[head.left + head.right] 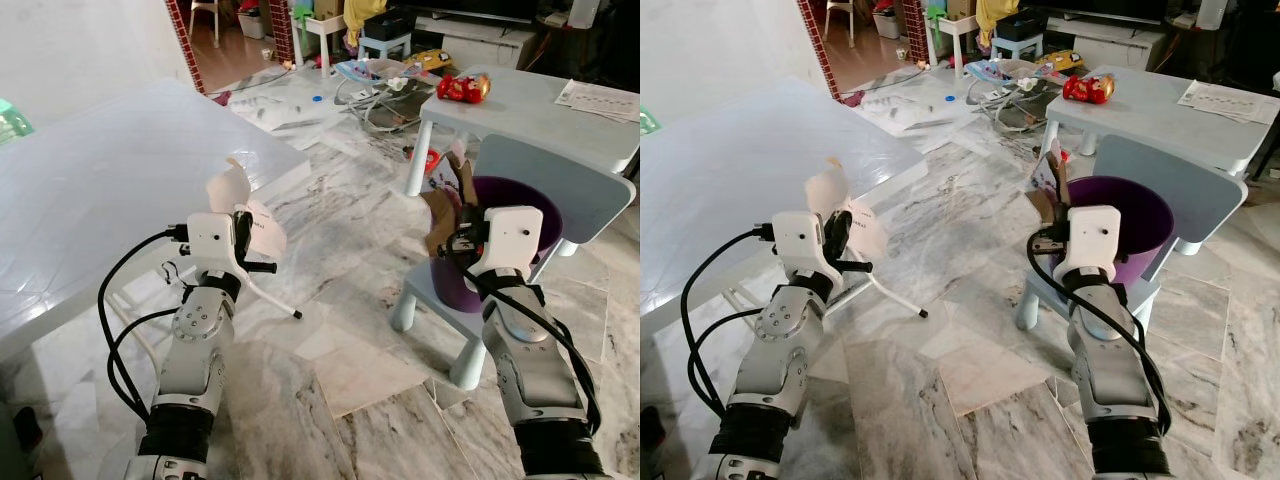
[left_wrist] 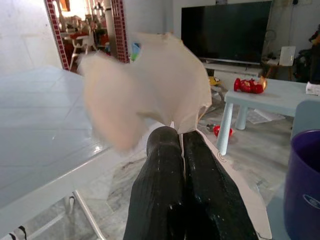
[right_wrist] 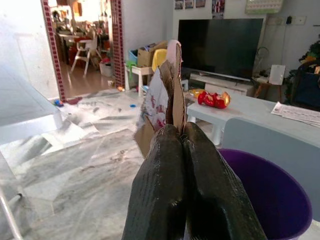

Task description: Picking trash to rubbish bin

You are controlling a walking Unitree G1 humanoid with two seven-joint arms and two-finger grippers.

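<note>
A crumpled cream paper scrap (image 2: 145,95) stands upright pinched in the left gripper (image 2: 181,137) beside the white worktop (image 1: 90,200), a torn brown cardboard piece (image 3: 167,95) is clamped in the right gripper (image 3: 181,131), and the purple bin (image 1: 545,215) sits on a pale blue chair (image 1: 590,190).

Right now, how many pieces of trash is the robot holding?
2. A crumpled white paper in the left gripper beside the white table; a torn cardboard piece in the right gripper at the purple bin.
</note>
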